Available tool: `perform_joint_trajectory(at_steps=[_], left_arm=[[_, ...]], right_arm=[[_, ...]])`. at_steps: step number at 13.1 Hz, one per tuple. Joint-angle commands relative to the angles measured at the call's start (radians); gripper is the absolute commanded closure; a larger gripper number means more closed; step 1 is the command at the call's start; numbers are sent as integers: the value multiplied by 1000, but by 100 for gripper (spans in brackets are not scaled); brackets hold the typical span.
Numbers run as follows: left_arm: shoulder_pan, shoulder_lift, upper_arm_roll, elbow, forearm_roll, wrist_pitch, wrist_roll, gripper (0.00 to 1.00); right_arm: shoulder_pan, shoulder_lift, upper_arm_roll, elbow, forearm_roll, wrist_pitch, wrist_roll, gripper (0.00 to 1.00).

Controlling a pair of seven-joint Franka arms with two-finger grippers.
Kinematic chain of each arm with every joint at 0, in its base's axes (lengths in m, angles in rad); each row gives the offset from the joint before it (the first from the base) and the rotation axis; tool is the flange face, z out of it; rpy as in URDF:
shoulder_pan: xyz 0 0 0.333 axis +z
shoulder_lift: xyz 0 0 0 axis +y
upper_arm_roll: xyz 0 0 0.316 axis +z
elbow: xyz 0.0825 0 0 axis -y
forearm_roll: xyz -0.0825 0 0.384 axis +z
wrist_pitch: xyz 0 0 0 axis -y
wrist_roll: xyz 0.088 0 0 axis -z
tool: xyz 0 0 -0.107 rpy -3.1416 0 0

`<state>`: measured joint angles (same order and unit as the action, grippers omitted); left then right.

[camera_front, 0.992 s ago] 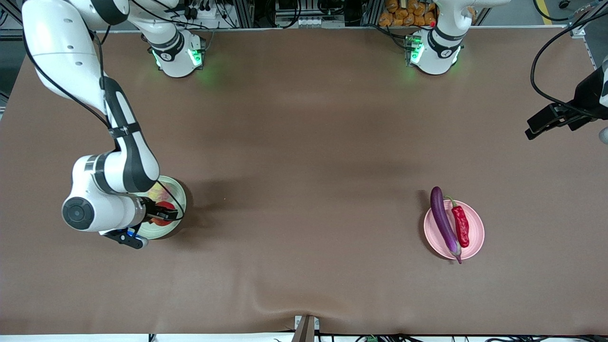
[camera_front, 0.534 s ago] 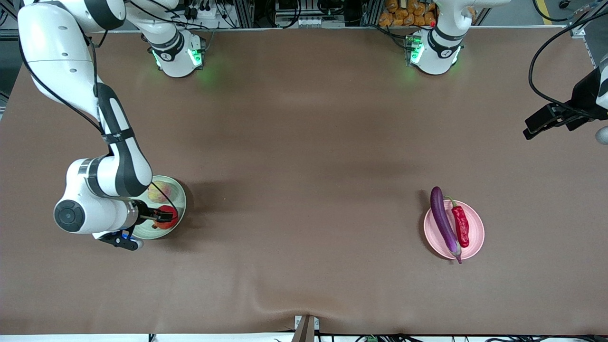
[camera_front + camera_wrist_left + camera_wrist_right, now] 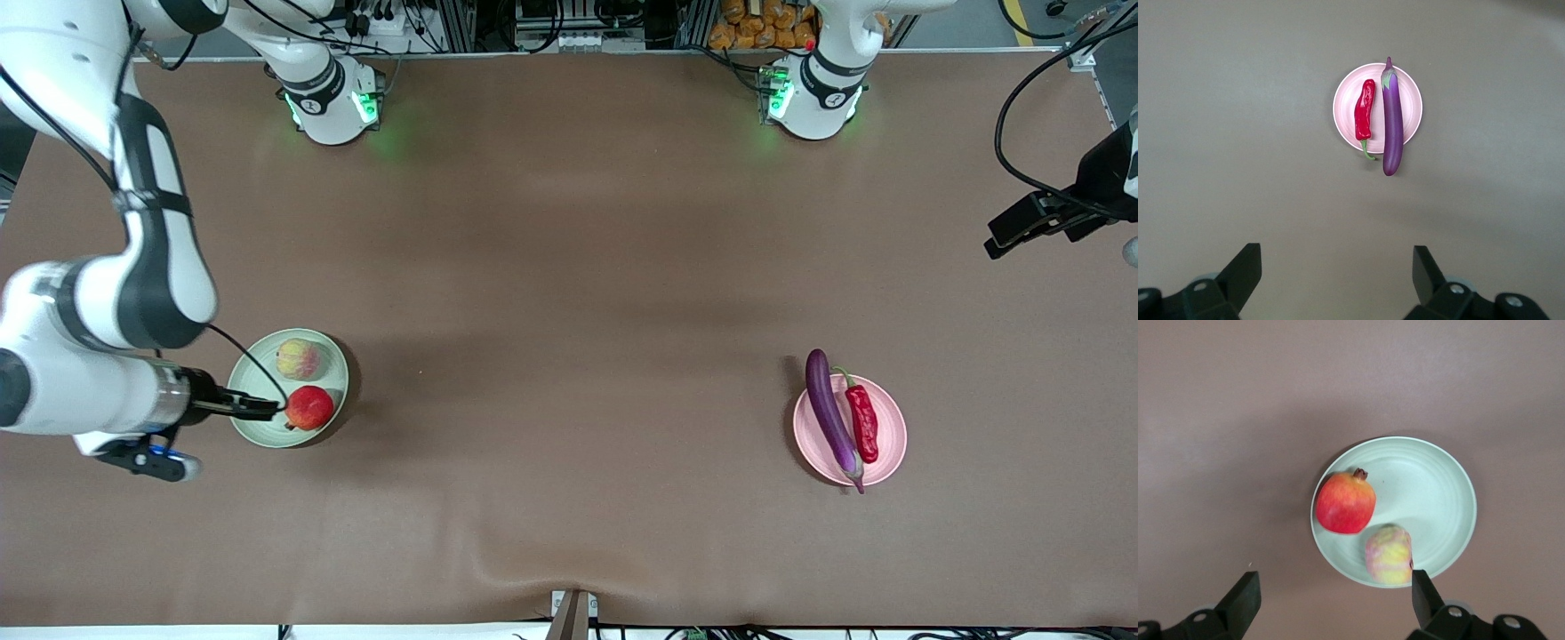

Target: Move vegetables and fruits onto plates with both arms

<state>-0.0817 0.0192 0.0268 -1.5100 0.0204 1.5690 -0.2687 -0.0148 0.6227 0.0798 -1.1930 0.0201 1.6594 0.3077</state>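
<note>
we see the right gripper [image 3: 258, 408] up over the green plate's [image 3: 258, 378] rim, fingers apart, nothing held. below it on that plate: red fruit [image 3: 309, 407] beside the yellow-green fruit [image 3: 299, 359]. left gripper [image 3: 1022, 233] waits high at its own table end, fingers apart; below it in its wrist view, the pink plate [image 3: 1343, 107] holds eggplant [image 3: 1391, 127] and chili [image 3: 1364, 118]. brown table [image 3: 569, 267].
</note>
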Motion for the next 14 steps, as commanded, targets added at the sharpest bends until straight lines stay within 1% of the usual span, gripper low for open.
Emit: perform_joint_trajectory(at_steps=[1, 3, 5, 7, 9, 10, 12, 13, 14], left_arm=[[-1, -31, 7, -19, -14, -12, 19, 0], [-1, -38, 8, -19, -16, -15, 19, 0], [-1, -39, 10, -19, -16, -20, 19, 0], [13, -42, 8, -19, -16, -20, 20, 0], [14, -44, 10, -19, -16, -21, 20, 0], [14, -44, 10, -19, -16, -24, 22, 0], [14, -44, 10, -18, -16, -30, 22, 0], [14, -44, 10, -19, -16, -30, 22, 0], [14, -44, 10, -18, -16, -30, 22, 0]], right_arm=[[-20, -43, 18, 76, -3, -79, -15, 0], [-14, -105, 15, 76, -8, -140, -13, 0], [-10, -217, 11, 66, -12, -213, -39, 0], [-20, -309, 8, 9, -11, -220, -116, 0], [-27, -430, 6, -101, -11, -217, -116, 0], [-30, -495, 5, -178, -11, -208, -117, 0], [-33, -613, 6, -337, -11, -147, -120, 0], [-33, -647, 5, -396, -11, -115, -121, 0], [-33, -665, 6, -431, -11, -95, -121, 0]])
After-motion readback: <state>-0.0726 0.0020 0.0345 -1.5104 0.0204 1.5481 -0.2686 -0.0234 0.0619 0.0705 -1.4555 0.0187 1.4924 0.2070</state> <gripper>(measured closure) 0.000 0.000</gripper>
